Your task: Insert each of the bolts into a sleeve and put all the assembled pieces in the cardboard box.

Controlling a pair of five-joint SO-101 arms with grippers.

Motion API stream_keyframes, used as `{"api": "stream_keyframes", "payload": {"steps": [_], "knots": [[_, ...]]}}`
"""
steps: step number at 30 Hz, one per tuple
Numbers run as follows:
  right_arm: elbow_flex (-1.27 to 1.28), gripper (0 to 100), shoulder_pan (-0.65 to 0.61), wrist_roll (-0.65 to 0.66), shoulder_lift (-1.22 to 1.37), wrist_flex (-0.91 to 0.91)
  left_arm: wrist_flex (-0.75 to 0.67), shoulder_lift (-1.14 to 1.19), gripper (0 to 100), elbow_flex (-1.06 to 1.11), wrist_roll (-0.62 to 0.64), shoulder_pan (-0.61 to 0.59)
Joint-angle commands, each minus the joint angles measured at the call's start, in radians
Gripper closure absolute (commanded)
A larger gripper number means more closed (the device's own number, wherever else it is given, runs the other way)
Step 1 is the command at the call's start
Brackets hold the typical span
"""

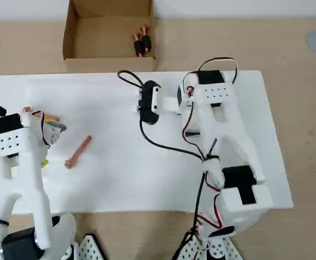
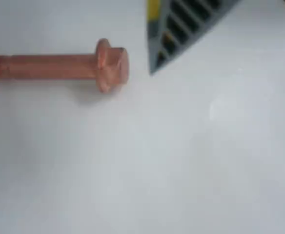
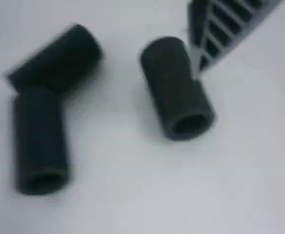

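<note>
Left gripper [image 2: 181,29]: one ribbed grey tip with a yellow stripe hangs low over the board [image 1: 120,179]. Can't tell whether it is spread or closed, and it holds nothing I can see. Just beside that tip, not touching, is the flanged hex head of a bolt [image 2: 59,66]. The bolt is copper-coloured, lying flat, with its shank pointing away from the tip. Right gripper [image 3: 225,29]: also a single ribbed tip low over the board, opening can't be told, nothing held that shows. It sits right against the side of a sleeve [image 3: 176,90], though actual contact is unclear. The sleeve is a short black tube lying on its side with its open end showing. Near it, apart, two more sleeves [image 3: 54,58] lie flat with their ends meeting in a bent V. From above, the left arm [image 1: 12,146] is at the board's left edge with the loose bolt lying slantwise just to its right. A second bolt [image 1: 51,117] pokes out from behind that arm. The right arm [image 1: 223,124] stretches over the board's right half. The white board lies on a wooden table [image 1: 298,108]. The box [image 1: 68,38], open-topped cardboard, stands just past the board's far edge. In it are two assembled pieces [image 1: 138,44], side by side against the right wall. Their copper heads point to the far side and the black sleeves to the near side.
</note>
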Motion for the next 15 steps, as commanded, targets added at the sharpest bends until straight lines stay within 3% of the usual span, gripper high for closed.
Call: {"api": "stream_keyframes", "payload": {"steps": [1, 15], "knots": [[-0.007, 67.7, -0.013, 0.000, 0.019, 0.006, -0.002, -0.008, 65, -0.046, -0.002, -0.011], [0.031, 67.7, 0.027, 0.069, 0.058, 0.049, -0.002, -0.008, 65, -0.048, -0.002, -0.012]]}}
